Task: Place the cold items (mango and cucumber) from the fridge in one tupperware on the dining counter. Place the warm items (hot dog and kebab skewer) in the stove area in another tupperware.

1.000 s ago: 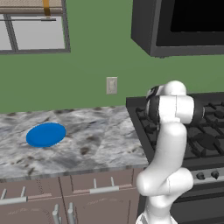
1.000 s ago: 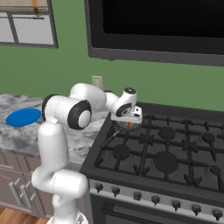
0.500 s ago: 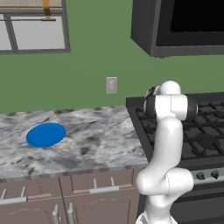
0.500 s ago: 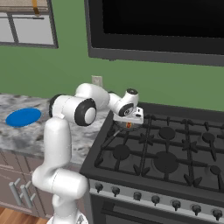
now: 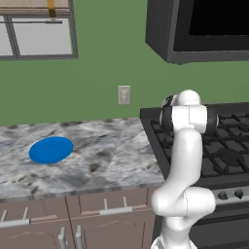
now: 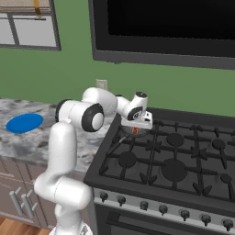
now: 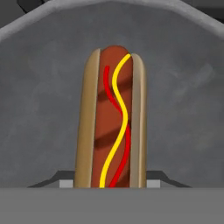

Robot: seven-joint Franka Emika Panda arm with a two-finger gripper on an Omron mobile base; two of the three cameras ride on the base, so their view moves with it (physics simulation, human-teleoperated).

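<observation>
Broadly, the stove area (image 6: 174, 160) takes up the right of both base views: a black gas range with grates, with the marbled desk (image 5: 97, 155) running off to its left. On that desk lies a flat round blue plate (image 5: 51, 150), well apart from the range and no part of the job. The white arm reaches over the back left corner of the range, and its fingers (image 6: 136, 130) point down there at a dark grey pan (image 7: 183, 100).

In that pan lies the hot dog (image 7: 111, 122), a reddish sausage in a tan bun with wavy lines of yellow and red sauce along the top. In the hand view it runs straight away from the camera, its near end low between the two finger tips.

As to the fingers, one tip shows on each side of the bun at the near end, standing close to it. Whether they already press the bun or are just shy of it I cannot tell.

By my judgement the hot dog is light and soft. The bun will give under pressure and could crumple, and the sauce on top looks slick. The safest hold seems to be across the bun's flanks near the middle of its length, gently, so it does not droop or tip.
</observation>
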